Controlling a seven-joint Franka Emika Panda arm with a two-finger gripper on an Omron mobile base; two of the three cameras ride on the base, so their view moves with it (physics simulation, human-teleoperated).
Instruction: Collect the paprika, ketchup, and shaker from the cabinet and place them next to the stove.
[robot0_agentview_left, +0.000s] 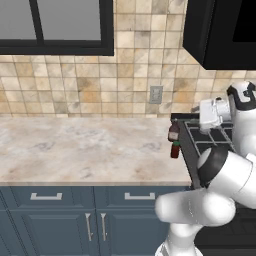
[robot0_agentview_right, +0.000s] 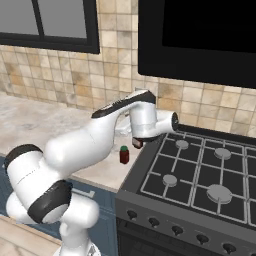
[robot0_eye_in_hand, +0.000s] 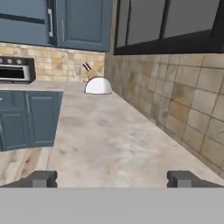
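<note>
Paprika (robot0_agentview_right: 124, 155) and ketchup (robot0_agentview_left: 173, 132) beside stove (robot0_agentview_right: 200, 175).

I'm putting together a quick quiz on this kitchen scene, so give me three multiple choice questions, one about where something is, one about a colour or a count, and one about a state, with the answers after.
1. Where do the ketchup and the paprika stand?
A. On the stove's grates
B. On the counter beside the stove's left edge
C. Under the window

2. What colour is the paprika's lid?
A. Green
B. Yellow
C. White

3. How does the pincer stand?
A. Shut on the ketchup
B. Shut on nothing
C. Open, holding nothing

Answers:
1 B: in the left base view both stand on the counter, right against the stove.
2 A: the right base view shows a green cap on the small red jar.
3 C: the hand view shows the finger tips wide apart with bare counter between them.
</note>
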